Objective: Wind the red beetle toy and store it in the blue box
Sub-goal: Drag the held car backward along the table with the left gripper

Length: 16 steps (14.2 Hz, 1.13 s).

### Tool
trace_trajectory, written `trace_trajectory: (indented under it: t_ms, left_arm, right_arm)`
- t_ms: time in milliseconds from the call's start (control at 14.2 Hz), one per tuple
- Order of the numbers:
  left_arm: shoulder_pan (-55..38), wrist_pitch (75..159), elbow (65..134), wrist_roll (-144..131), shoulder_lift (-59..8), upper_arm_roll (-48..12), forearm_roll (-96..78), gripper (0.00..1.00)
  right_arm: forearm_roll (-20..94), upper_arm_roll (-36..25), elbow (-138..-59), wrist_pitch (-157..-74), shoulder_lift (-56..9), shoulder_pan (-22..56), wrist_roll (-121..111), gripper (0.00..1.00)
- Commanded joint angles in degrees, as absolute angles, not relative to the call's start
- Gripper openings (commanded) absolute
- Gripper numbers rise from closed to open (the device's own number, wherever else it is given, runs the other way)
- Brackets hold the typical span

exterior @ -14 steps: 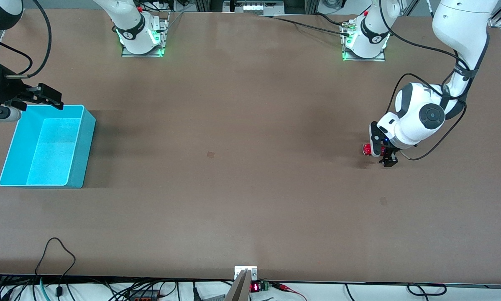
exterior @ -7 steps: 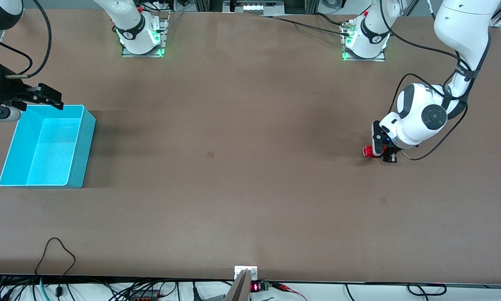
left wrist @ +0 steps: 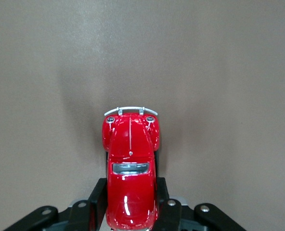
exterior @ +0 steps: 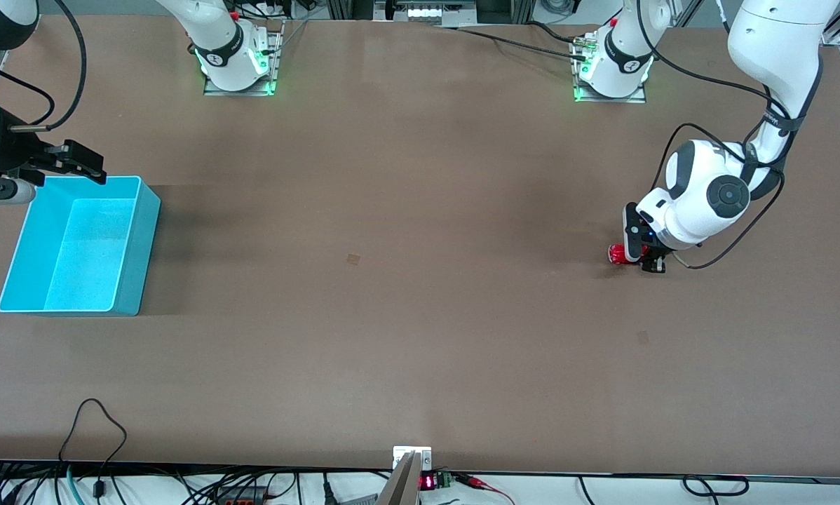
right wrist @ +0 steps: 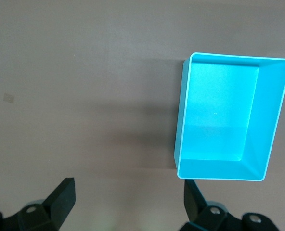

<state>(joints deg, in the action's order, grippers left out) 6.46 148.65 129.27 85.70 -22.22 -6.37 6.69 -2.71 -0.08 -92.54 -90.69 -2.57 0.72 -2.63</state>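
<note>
Left wrist view and front view show left pincer [left wrist: 131,211] clamping red beetle toy [left wrist: 131,168] — right pincer [right wrist: 128,199] apart.

Beetle toy [left wrist: 131,168]: glossy red, silver bumper, pale window. Box [exterior: 136,242]: bright turquoise, plain. Table [exterior: 420,315]: matte brown. Arms white w/ black grippers.

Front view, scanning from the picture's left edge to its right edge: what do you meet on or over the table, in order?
right gripper → blue box → red beetle toy → left gripper, closed on the toy.
</note>
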Motion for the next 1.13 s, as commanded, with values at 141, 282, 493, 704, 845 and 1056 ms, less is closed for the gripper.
trace_trajectory:
  t_ms: [141,282,493,704,845,1056]
  left_arm:
    - [8.4,149.3,129.9,86.7,-23.1,-6.9,7.5,0.07]
    - [8.5,149.2,129.9,86.8,-23.1,-6.9,7.5,0.07]
    - [9.7,149.1,129.8,88.0,-23.5,-6.8,7.5,0.07]
    - [14.1,149.1,129.5,92.6,-24.0,-6.8,7.5,0.07]
    - [18.7,149.1,128.9,97.4,-25.0,-6.9,7.5,0.07]
    - [22.8,149.3,128.1,101.0,-25.3,-6.8,7.4,0.07]
  right_arm:
    - [-1.6,-0.2,-91.4,-89.7,-3.0,0.6,-2.8,1.0]
    - [-1.6,-0.2,-91.4,-89.7,-3.0,0.6,-2.8,1.0]
    - [-1.6,-0.2,-91.4,-89.7,-3.0,0.6,-2.8,1.0]
    - [-1.6,-0.2,-91.4,-89.7,-3.0,0.6,-2.8,1.0]
    - [-1.6,-0.2,-91.4,-89.7,-3.0,0.6,-2.8,1.0]
    - [-1.6,-0.2,-91.4,-89.6,-3.0,0.6,-2.8,1.0]
